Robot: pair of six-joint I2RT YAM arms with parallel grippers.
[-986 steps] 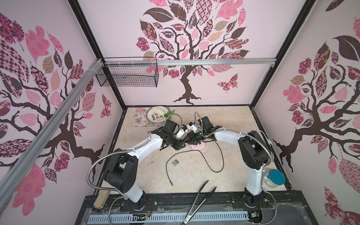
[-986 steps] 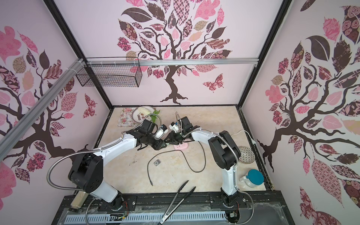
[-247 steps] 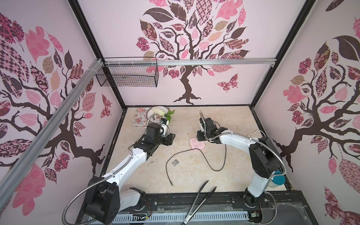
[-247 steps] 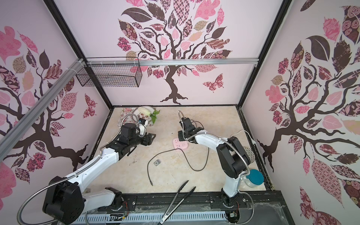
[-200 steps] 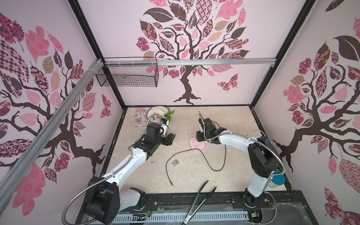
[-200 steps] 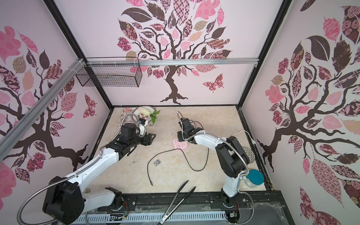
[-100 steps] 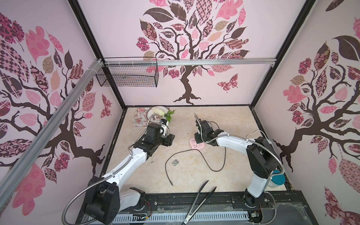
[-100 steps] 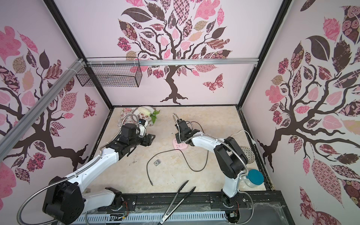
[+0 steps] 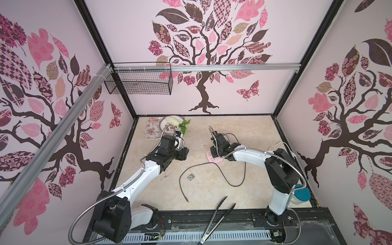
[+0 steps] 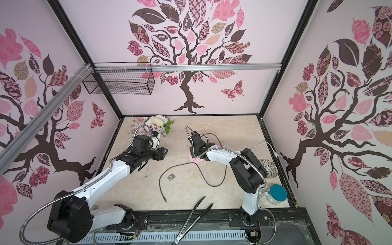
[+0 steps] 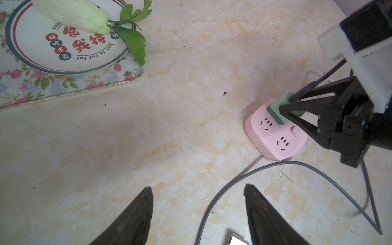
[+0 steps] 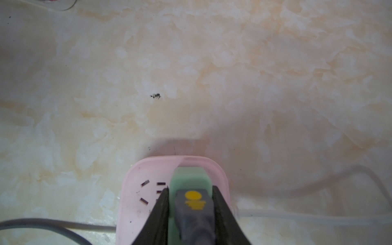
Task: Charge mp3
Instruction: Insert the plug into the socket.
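Right wrist view: right jaws clenched on the green charger plug (image 12: 188, 176) in the pink power strip (image 12: 129, 212); left jaws spread, empty. Mid-worktop, the mp3 (image 9: 191, 177) looks light, stiff, slick; pinch its edges

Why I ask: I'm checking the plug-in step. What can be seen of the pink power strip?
The pink power strip is a rounded-square block of smooth, plastic-looking material lying flat on the marbled table. Its top face shows groups of dark socket slots and a round button near one corner. A mint-green charger sits on the face at one edge, clamped by the right claw. A white cord leads away from its side.
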